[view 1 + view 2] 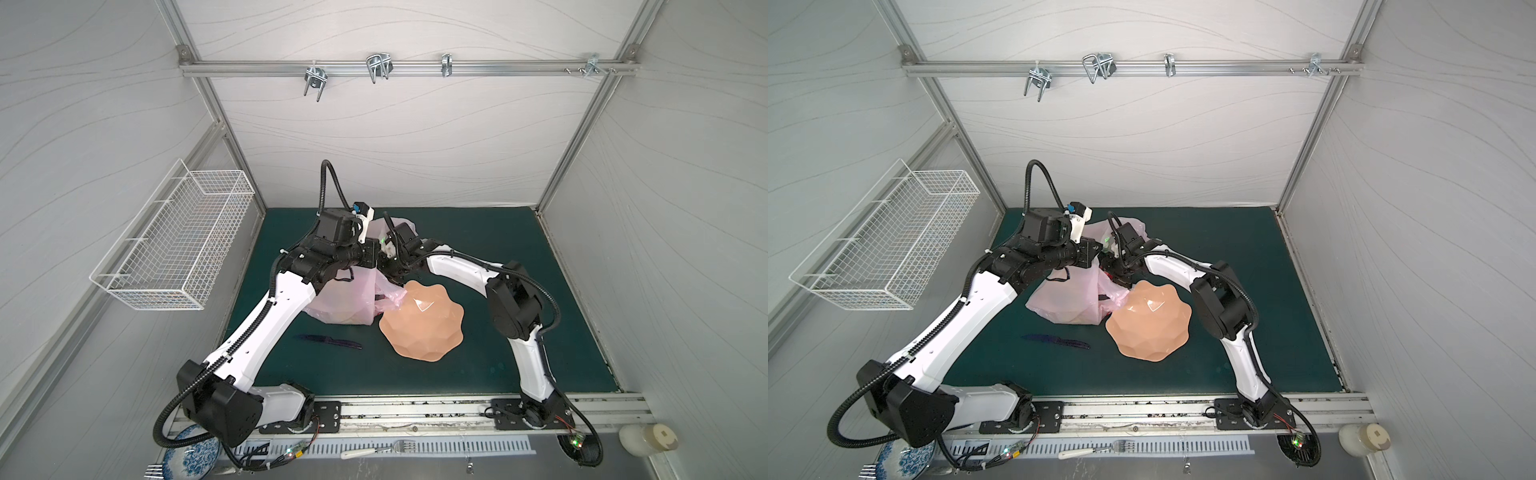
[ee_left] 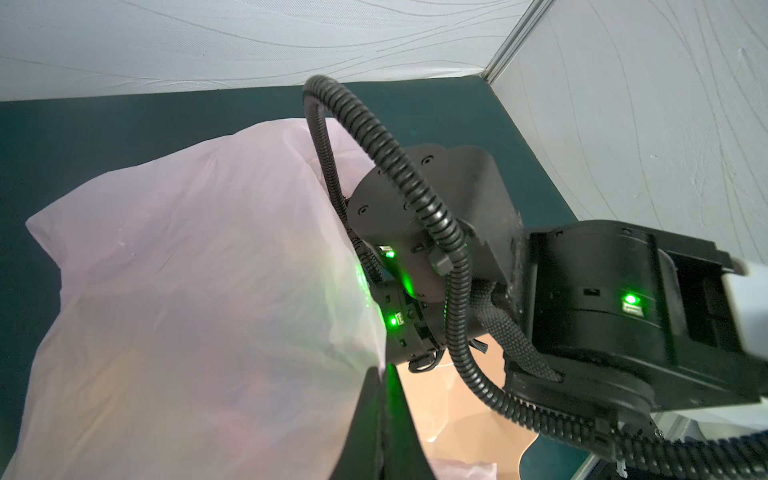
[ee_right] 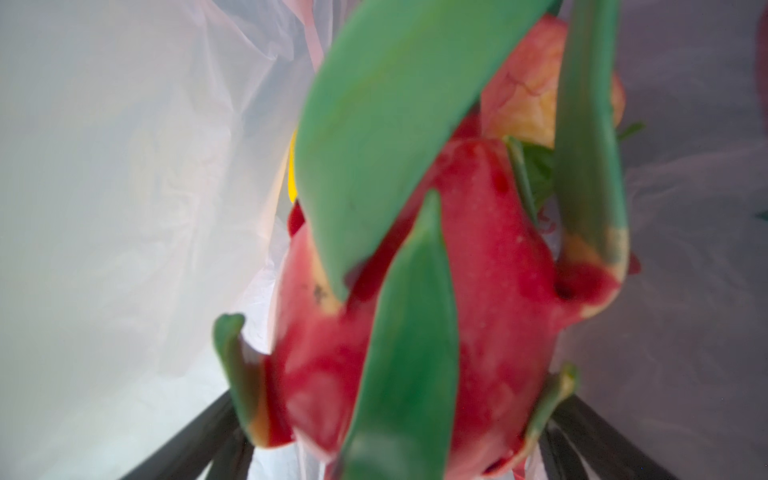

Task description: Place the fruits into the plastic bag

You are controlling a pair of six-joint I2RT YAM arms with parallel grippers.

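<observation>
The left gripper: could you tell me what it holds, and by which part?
The thin, translucent pale-pink plastic bag, pinched at its mouth rim by the left gripper.

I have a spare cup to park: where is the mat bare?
Bare: the green mat's far right corner; the near strip between peach scalloped bowl and metal front rail. Crowded: mid-mat, around the pale-pink plastic bag.

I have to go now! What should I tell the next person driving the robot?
Left gripper: shut on the plastic bag at its edge, holding it up.
Right gripper: open inside the bag, dragon fruit between its jaws.
Peach scalloped bowl: empty; no fruit shows on the mat.
Done: fruits look bagged.
To do: pull the right arm out, then let go of the bag.
</observation>
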